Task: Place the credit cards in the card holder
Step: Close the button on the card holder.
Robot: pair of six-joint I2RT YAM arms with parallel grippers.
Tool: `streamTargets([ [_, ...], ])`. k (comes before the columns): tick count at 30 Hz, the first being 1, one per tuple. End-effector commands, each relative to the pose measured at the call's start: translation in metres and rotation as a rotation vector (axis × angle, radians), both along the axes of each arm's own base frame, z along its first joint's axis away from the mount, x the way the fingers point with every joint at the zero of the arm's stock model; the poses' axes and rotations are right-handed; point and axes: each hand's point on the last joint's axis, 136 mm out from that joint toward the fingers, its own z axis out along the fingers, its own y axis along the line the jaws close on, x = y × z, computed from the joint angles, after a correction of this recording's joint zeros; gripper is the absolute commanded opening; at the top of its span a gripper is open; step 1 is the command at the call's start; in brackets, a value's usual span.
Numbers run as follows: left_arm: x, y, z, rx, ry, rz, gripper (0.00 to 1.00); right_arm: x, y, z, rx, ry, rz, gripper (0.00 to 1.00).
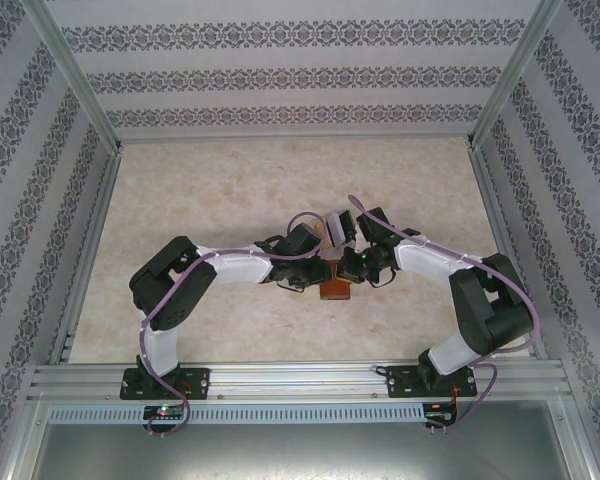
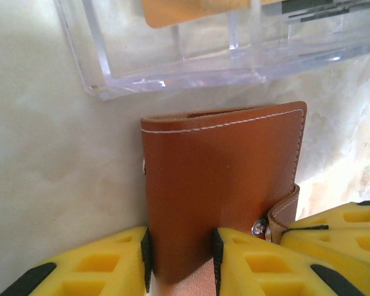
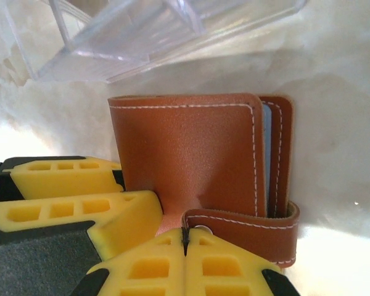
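Note:
The reddish-brown leather card holder (image 2: 222, 179) lies folded on the table, just in front of a clear plastic case. My left gripper (image 2: 182, 253) is closing on its near edge, a pad at each side. My right gripper (image 3: 185, 237) is shut on the end of the snap tab (image 3: 246, 225), which wraps round the card holder (image 3: 185, 148). A light blue credit card's edge (image 3: 266, 154) shows between the leather leaves. A tan credit card (image 2: 172, 9) and a grey one (image 2: 314, 7) sit in the clear case. From above, both grippers meet over the card holder (image 1: 334, 291).
The clear plastic case (image 2: 172, 61) stands right behind the card holder, about a finger's width away. My right fingers (image 2: 333, 228) crowd the left wrist view's lower right; my left fingers (image 3: 68, 179) sit close beside the right gripper. Patterned walls and metal rails (image 1: 90, 240) enclose the marble-look table.

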Motion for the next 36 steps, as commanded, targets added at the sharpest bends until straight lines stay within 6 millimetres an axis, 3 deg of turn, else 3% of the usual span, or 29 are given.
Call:
streamTargets([
  [1, -0.008, -0.005, -0.018, 0.011, 0.033, -0.014, 0.31, 0.007, 0.007, 0.002, 0.006, -0.009, -0.003, 0.00],
  [9, -0.010, -0.004, -0.018, 0.010, 0.035, -0.018, 0.31, 0.003, 0.005, -0.005, -0.026, 0.013, 0.003, 0.00],
  [27, -0.009, -0.004, -0.018, 0.008, 0.031, -0.010, 0.30, -0.031, -0.023, -0.064, -0.190, 0.141, -0.017, 0.00],
  [32, -0.008, -0.003, -0.017, 0.005, 0.026, -0.005, 0.30, -0.039, -0.028, -0.068, -0.209, 0.140, -0.017, 0.00],
  [36, -0.010, -0.001, -0.016, 0.016, 0.025, -0.013, 0.30, -0.029, -0.024, -0.050, -0.184, 0.079, -0.023, 0.00],
])
